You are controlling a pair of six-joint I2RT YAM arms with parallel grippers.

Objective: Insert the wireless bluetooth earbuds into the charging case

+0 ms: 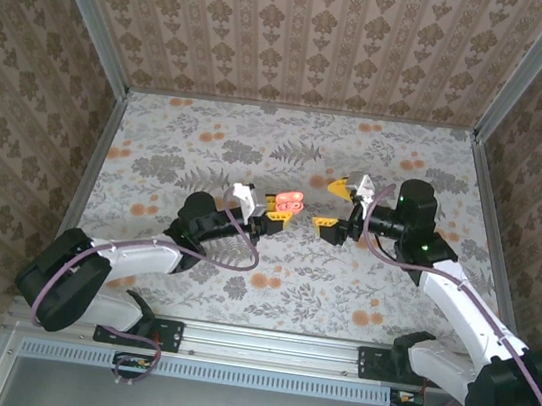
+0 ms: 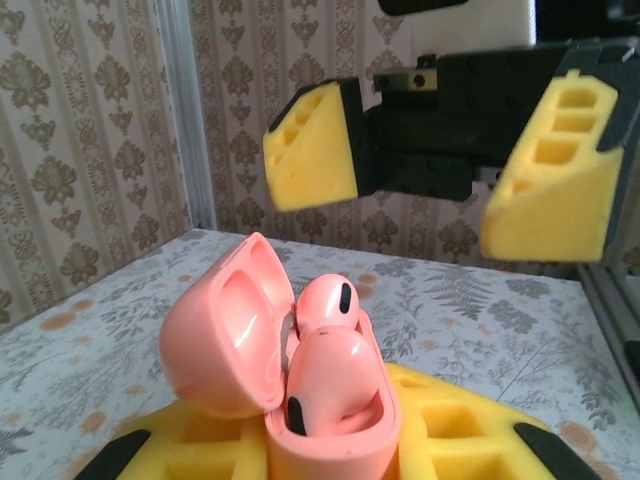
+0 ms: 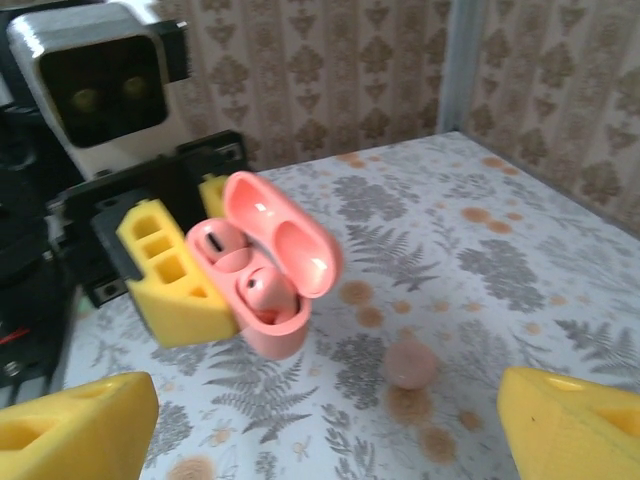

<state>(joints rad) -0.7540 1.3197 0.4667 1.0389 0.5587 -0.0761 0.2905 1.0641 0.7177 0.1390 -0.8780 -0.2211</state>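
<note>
Now pinching the charging case (image 3: 270, 332) between left fingers (image 3: 170, 285), with right fingers (image 2: 315, 150) spread opposite; risks spilling seemingly unseated earbuds (image 2: 325, 300) if tilted.

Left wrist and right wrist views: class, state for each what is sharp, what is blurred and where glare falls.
Left wrist view: the charging case is sharp, with soft glare on its open lid; the right gripper behind it is a little soft. Right wrist view: the case is fairly sharp, while that gripper's yellow fingers at the bottom corners are blurred.
</note>
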